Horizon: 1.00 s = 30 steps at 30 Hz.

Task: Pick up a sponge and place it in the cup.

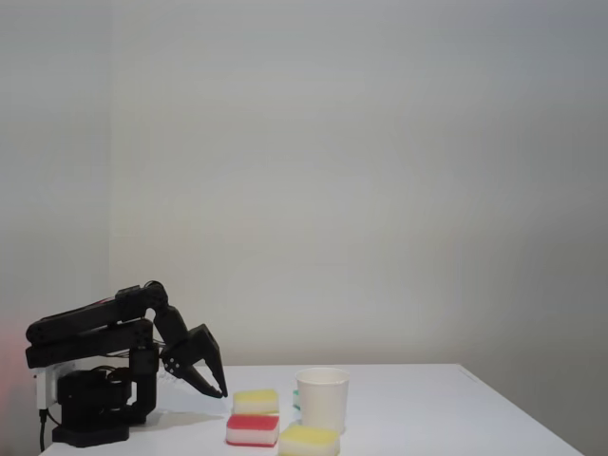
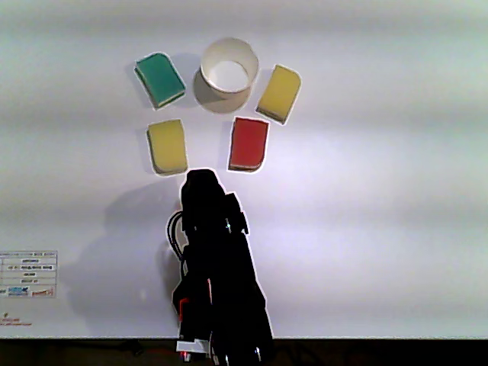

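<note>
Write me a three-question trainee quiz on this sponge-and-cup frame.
1. How many sponges lie on the table?
2. True or false: the cup already holds a sponge.
3. In the other view, where is the green sponge relative to the cup? A left, B right, C below.
Key: 1: four, namely the green sponge, a red sponge and two yellow sponges. 2: false, it looks empty. 3: A.
</note>
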### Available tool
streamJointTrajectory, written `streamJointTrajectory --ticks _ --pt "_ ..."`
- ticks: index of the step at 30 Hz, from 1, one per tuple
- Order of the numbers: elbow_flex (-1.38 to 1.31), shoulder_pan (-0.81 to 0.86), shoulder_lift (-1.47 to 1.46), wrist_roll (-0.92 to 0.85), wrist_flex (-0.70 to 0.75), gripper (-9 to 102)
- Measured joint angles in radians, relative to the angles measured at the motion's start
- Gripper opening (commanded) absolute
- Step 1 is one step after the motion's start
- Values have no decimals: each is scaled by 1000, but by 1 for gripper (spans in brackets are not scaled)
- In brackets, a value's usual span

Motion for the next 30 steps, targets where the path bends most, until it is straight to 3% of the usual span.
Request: streamJointTrajectory --ticks 19,30 --pt "0 0 0 0 0 0" --pt "0 87 0 0 0 0"
